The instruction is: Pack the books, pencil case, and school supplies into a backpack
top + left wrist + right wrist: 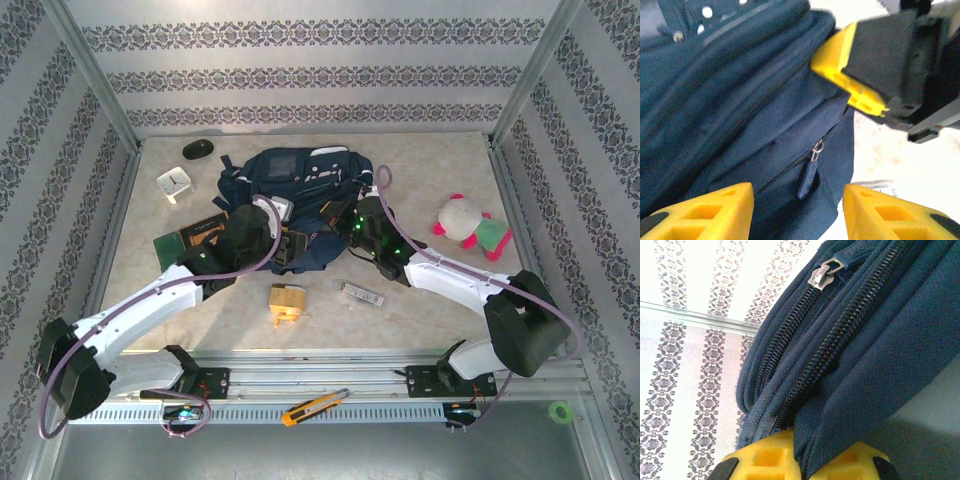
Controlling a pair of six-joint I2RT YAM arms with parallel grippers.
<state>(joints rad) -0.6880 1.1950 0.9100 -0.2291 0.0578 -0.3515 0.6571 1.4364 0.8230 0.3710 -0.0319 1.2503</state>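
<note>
The right jaws are clamped on a fold of navy fabric at the near end of the backpack [880,340], the cloth squeezed between the two yellow fingers [765,460]. Above the pinch run two zip tracks, with a silver zip slider [821,276] up near the top. The left jaws stand open just beside them, fingers [715,212] apart, with nothing between them but a dangling blue zip pull [809,177] that neither finger touches.

From above, the left arm [150,300] and right arm [455,272] meet at the backpack's near end. The bag lies in the middle of the bench [330,320], reaching towards the far edge. The book [190,238] lies flat just beside the bag's left side, partly under the left arm. The tan-yellow block [287,300] and the silver bar [362,294] lie on open bench close to the near edge, between the arms, a little apart from each other and outside the bag.

A white clock [173,182] and a black mouse [197,149] sit by the far left corner, and a pink-green plush toy [470,227] sits towards the right edge. An orange cutter [315,407] lies on the rail in front of the near edge
</note>
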